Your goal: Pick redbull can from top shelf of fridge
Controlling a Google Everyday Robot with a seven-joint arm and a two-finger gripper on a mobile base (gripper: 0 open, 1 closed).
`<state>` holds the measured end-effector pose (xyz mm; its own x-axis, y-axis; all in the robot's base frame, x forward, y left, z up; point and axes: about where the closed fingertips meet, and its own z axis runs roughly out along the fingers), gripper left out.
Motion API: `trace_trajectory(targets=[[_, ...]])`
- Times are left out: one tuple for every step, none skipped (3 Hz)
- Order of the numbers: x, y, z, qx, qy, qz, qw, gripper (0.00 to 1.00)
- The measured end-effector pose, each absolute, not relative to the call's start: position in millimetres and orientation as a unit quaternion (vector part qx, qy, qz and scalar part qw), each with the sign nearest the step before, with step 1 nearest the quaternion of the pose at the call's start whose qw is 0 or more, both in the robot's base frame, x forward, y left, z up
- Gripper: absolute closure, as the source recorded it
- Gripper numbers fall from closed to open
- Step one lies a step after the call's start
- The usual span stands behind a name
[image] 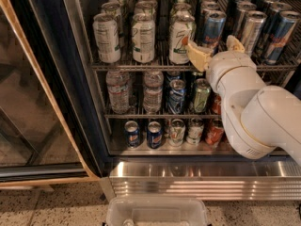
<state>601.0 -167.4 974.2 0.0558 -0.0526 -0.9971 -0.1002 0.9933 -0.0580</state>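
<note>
The fridge (197, 178) stands open with three wire racks of drinks. On the top shelf (141, 66) several redbull cans stand at the right, the nearest front one (213, 27) just right of a 7up can (180, 39). My gripper (216, 48) is at the shelf's front rail, directly in front of that redbull can. Its yellowish fingers (197, 54) are spread apart, one on each side of the can's lower part, which the wrist hides. My white arm covers the right side of the lower racks.
More redbull cans (282, 32) stand to the right of the gripper, white cans (107, 36) to the left. Water bottles (117, 91) and short cans (215, 132) fill the lower racks. The glass door (28, 102) is swung open at left. A clear plastic bin (157, 213) sits on the floor.
</note>
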Motion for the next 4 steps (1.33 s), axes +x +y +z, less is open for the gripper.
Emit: trace_trajectory(targets=[[653.4, -194.9, 967.1, -0.048, 0.69, -0.007, 0.723, 0.44], [653.7, -195.0, 967.2, -0.048, 0.69, -0.007, 0.723, 0.44], [654.1, -195.1, 967.1, -0.048, 0.69, -0.007, 0.723, 0.64], [654.1, -195.1, 967.1, -0.048, 0.69, -0.007, 0.723, 0.87]])
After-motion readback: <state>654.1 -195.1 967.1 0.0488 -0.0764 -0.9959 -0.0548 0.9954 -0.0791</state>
